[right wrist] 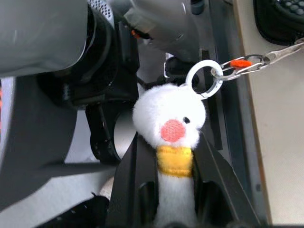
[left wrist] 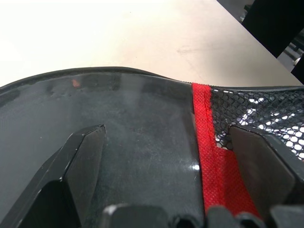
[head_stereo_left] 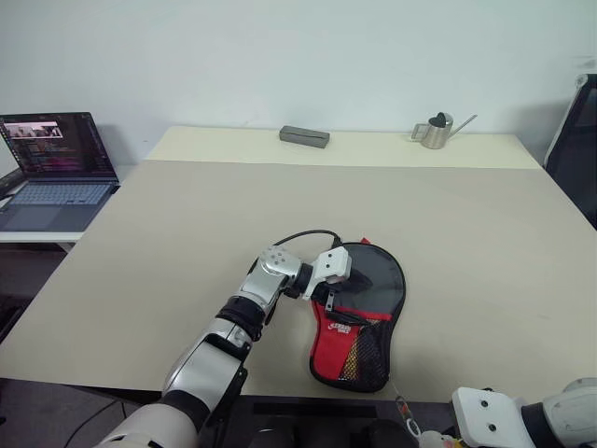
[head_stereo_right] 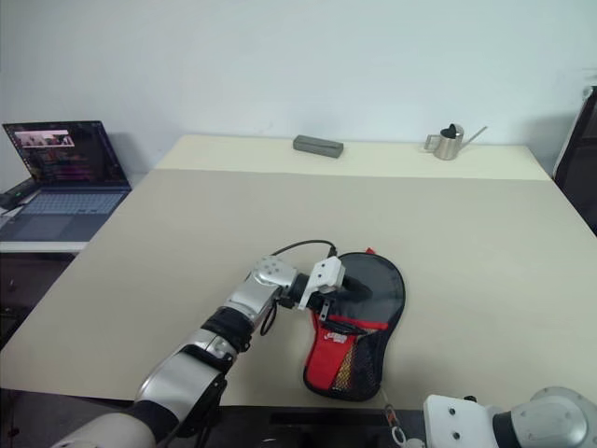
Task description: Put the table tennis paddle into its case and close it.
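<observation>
Case [head_stereo_left: 359, 317]: lies flat near the tabletop's [head_stereo_left: 187, 215] front edge.
Paddle [head_stereo_left: 368, 273]: inside the case.
My left pincer [head_stereo_left: 338, 291]: spread wide, resting on the case.
My right pincer [right wrist: 175, 190]: clenched on the white plush charm [right wrist: 168, 126].

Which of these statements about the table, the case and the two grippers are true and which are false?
1. The case lies on the beige table. True.
2. The right gripper has its fingers shut on the white plush charm. True.
3. The left gripper hangs high above the table, away from the case. False: its open fingers rest on the case.
4. A metal watering can stands at the far edge of the table. True.
5. The laptop is closed. False: its lid is up and the screen is lit.
</observation>
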Controlling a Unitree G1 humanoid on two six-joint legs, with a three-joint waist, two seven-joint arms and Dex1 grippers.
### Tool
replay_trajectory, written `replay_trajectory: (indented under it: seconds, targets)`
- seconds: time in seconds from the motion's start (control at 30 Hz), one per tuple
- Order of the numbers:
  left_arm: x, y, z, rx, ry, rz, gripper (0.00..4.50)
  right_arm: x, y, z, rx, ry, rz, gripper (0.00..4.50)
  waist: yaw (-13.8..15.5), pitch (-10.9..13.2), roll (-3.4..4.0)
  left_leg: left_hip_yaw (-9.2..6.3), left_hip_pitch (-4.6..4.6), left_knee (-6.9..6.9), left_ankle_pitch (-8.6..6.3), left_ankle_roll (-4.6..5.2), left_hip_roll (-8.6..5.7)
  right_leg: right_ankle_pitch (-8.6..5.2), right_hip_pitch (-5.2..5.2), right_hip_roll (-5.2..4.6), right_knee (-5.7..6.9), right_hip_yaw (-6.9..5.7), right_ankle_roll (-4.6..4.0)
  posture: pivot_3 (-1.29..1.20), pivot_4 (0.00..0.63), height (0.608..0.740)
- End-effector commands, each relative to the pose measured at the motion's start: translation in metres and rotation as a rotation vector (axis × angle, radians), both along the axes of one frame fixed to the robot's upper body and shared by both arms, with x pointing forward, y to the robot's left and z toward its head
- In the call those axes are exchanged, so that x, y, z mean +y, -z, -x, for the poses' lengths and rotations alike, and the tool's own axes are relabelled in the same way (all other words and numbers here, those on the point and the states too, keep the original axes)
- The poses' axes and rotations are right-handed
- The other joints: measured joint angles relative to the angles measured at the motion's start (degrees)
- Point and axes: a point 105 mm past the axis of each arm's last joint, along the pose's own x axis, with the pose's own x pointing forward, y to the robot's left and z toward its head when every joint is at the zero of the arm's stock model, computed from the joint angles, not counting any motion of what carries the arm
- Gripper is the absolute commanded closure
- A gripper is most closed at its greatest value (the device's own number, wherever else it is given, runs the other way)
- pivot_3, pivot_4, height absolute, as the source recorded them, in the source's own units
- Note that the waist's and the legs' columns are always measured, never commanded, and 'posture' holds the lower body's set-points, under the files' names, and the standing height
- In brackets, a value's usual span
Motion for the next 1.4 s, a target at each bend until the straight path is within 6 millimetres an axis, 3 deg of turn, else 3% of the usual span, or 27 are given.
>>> replay_trajectory:
  seconds: [0.03, 0.23, 0.47, 0.6, 0.73, 0.97, 1.1, 1.23, 1.4]
  targets:
    - [0.004, 0.035, 0.017, 0.065, 0.060, -0.141, 0.00, 0.014, -0.006, 0.017, 0.037, -0.105, -0.051, 4.17, 0.11, 0.00, -0.02, 0.00, 0.00, 0.00, 0.00, 0.00, 0.00, 0.00, 0.00, 0.00, -0.01, -0.01, 0.00, 0.00, 0.150, 0.740]
    - [0.003, 0.035, 0.016, 0.058, 0.054, -0.135, 0.00, 0.014, -0.008, 0.010, 0.018, -0.070, -0.053, 4.17, 0.16, -0.02, -0.05, -0.01, 0.00, 0.01, -0.03, -0.01, -0.01, 0.00, 0.01, -0.02, -0.02, 0.00, 0.00, 0.00, 0.150, 0.740]
    - [0.001, 0.034, 0.015, 0.053, 0.047, -0.127, 0.00, 0.018, -0.022, -0.006, 0.019, 0.015, -0.134, 1.86, 0.35, -0.03, -0.08, -0.03, 0.01, 0.03, -0.03, -0.01, -0.01, -0.01, 0.05, -0.02, -0.02, 0.00, 0.00, 0.00, 0.150, 0.740]
    - [-0.001, 0.033, 0.013, 0.050, 0.041, -0.122, 0.00, 0.014, -0.035, -0.018, 0.075, 0.114, -0.219, 1.86, 0.50, -0.03, -0.10, -0.02, 0.03, 0.04, -0.03, 0.00, -0.01, 0.00, 0.06, -0.02, -0.02, 0.01, 0.00, 0.00, 0.150, 0.740]
    - [-0.004, 0.030, 0.011, 0.042, 0.026, -0.104, 0.00, 0.006, -0.063, -0.037, 0.131, 0.221, -0.358, 1.86, 0.75, -0.02, -0.11, -0.01, 0.05, 0.05, -0.04, 0.01, -0.01, 0.01, 0.07, -0.03, -0.01, 0.02, -0.01, 0.00, 0.150, 0.740]
    - [-0.004, 0.025, 0.005, 0.021, -0.029, -0.073, 0.00, -0.004, -0.088, -0.059, 0.142, 0.273, -0.419, 1.86, 0.94, -0.02, -0.10, 0.01, 0.03, 0.05, -0.05, 0.03, -0.02, 0.00, 0.06, -0.06, -0.01, 0.03, -0.02, 0.00, 0.150, 0.740]
    - [-0.004, 0.024, 0.004, 0.015, -0.039, -0.064, 0.00, -0.003, -0.086, -0.058, 0.158, 0.250, -0.399, 1.86, 0.92, 0.00, -0.14, -0.02, 0.02, 0.03, -0.06, 0.04, -0.01, -0.01, 0.05, -0.05, -0.02, -0.02, -0.02, 0.00, 0.150, 0.740]
    - [-0.006, 0.014, 0.000, 0.018, -0.067, -0.017, 0.00, -0.004, -0.085, -0.078, 0.093, 0.290, -0.414, 1.86, 0.82, 0.00, -0.13, 0.01, 0.02, 0.05, -0.07, 0.06, -0.01, 0.00, 0.02, -0.05, -0.01, 0.02, -0.02, 0.00, 0.150, 0.740]
    - [0.003, -0.024, -0.005, -0.056, -0.091, 0.095, 0.00, -0.016, -0.086, -0.126, -0.067, 0.421, -0.461, 1.86, 0.38, 0.18, -0.20, 0.01, -0.05, 0.03, -0.07, 0.06, -0.01, 0.00, -0.12, -0.05, 0.03, 0.06, -0.02, 0.00, 0.150, 0.740]
